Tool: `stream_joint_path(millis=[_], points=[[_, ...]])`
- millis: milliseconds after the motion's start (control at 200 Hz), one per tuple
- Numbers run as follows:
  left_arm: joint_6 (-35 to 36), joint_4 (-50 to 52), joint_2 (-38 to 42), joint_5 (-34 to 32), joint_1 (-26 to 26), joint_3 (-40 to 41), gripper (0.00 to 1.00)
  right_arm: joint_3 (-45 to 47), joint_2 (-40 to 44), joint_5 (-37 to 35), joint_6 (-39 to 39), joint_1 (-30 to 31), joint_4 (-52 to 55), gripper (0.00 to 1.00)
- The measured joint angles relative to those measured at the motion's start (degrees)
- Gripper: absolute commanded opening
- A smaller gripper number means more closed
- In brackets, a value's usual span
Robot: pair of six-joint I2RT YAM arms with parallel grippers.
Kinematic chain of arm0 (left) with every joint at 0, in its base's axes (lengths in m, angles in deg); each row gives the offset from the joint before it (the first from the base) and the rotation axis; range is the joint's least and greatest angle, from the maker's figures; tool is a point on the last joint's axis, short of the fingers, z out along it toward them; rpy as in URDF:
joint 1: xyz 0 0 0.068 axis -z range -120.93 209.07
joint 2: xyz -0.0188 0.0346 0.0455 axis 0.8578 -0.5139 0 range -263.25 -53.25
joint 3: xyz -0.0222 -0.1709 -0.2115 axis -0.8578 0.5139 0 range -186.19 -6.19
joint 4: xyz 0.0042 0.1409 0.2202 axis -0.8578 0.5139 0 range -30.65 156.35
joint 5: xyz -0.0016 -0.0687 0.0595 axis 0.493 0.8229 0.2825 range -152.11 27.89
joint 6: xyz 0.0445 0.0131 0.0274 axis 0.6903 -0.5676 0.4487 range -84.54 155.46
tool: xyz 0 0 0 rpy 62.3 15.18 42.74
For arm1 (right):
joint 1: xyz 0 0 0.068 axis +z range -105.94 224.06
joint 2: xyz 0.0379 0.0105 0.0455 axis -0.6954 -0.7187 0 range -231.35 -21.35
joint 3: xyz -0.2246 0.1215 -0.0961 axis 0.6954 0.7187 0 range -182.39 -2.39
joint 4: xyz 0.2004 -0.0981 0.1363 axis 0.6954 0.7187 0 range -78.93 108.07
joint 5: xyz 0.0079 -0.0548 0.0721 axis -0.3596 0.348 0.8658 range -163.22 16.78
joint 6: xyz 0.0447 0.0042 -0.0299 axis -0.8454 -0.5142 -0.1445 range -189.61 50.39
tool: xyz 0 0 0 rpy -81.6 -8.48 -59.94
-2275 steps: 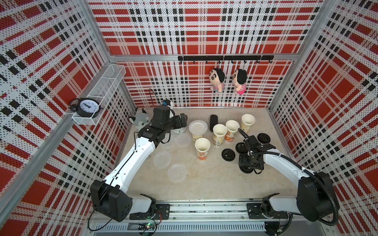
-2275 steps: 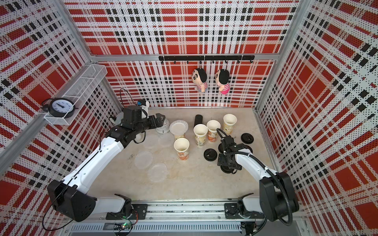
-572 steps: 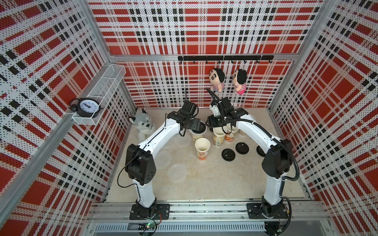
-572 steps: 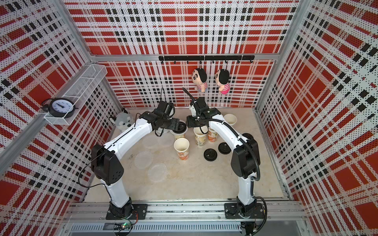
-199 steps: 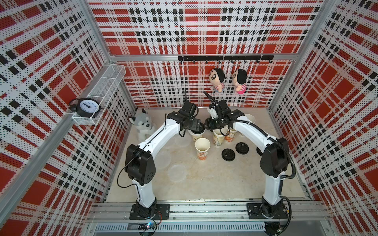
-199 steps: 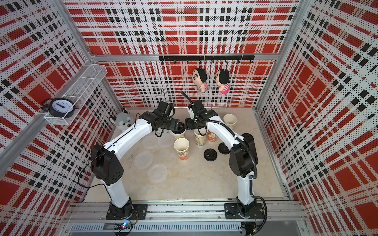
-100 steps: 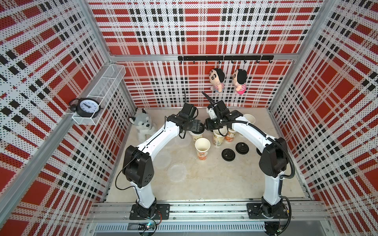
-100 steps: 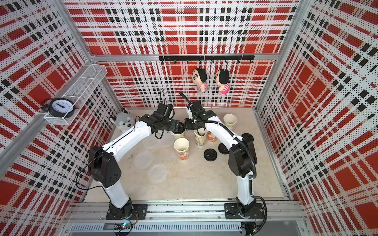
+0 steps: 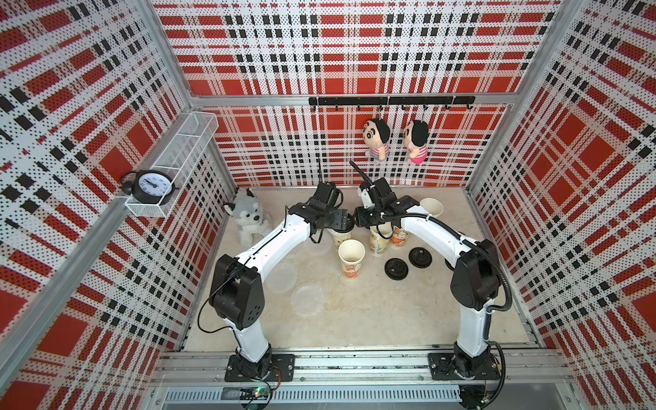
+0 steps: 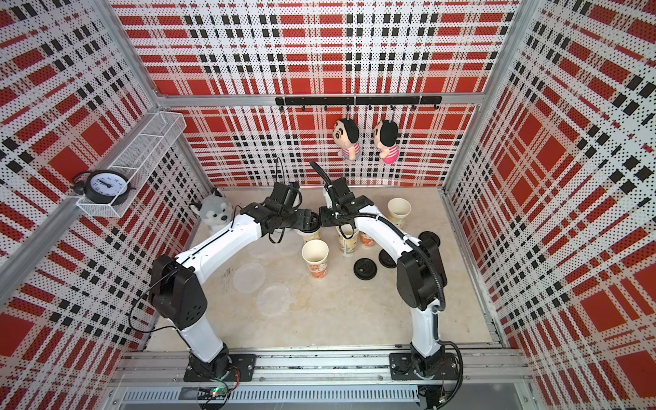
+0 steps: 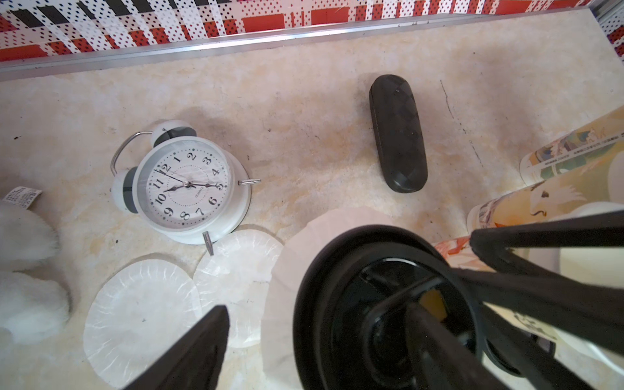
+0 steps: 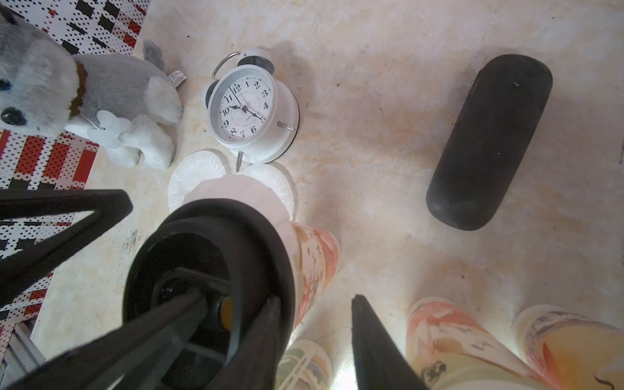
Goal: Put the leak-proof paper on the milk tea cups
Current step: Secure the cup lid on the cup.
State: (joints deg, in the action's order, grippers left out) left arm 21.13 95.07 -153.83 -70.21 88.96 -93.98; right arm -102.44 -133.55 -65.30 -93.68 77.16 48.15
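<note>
A: What lies nearest the arm bases?
B: Two loose sheets (image 9: 307, 298) (image 9: 282, 277) flat on the desk (image 9: 372, 319), well in front of the capped cup (image 9: 339, 240) and to its left. They are thin, whitish, half see-through and round, with a crinkled border.
A: Then?
B: An open cup (image 9: 351, 253) just in front of the capped cup: tall, white, with orange and red prints. Two spare lids (image 9: 396, 268) (image 9: 420, 257) lie in front of the capped cup, to its right.
A: And the capped cup itself?
B: One sheet (image 11: 280, 287) is spread over its mouth, pale and matt. Its wavy edge sticks out past the black lid (image 11: 314, 304) sitting on top.
A: The pincers?
B: Both hang over the capped cup. The left pincer (image 9: 346, 225) stands wide apart. Its one finger (image 11: 202, 344) in the left wrist view is clear of lid and sheet. The right pincer (image 12: 280, 300) straddles the lid's edge, one finger in the lid's hollow and one outside by the cup wall. Whether it pinches, I cannot tell.
A: Farther back?
B: Two printed cups (image 9: 377, 244) (image 9: 399, 237) stand just right of the capped cup, and a fifth cup (image 9: 431, 207) well behind it to the right. Left of the capped cup two more sheets (image 11: 141, 320) (image 11: 236, 280) lie side by side, just beside a white alarm clock (image 11: 189, 189). A toy dog (image 9: 248, 222) sits left of the capped cup, and a black case (image 11: 398, 135) is behind it.
</note>
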Motion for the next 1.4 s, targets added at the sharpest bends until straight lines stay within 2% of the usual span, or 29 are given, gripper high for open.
stream_joint_path(millis=[581,1017,1403], points=[[-1.6,-6.1,2.9,0.2,-0.1,6.4,0.84,5.7,2.1,-1.0,-2.5,0.8,-7.7,0.39],[-1.9,-6.9,4.7,1.6,-1.4,8.5,0.84,-7.1,-2.3,-2.2,-1.7,1.9,5.7,0.43],[-1.9,-7.0,4.5,2.9,-1.5,8.3,0.84,-9.4,-2.3,-2.8,-2.2,2.0,9.2,0.44]])
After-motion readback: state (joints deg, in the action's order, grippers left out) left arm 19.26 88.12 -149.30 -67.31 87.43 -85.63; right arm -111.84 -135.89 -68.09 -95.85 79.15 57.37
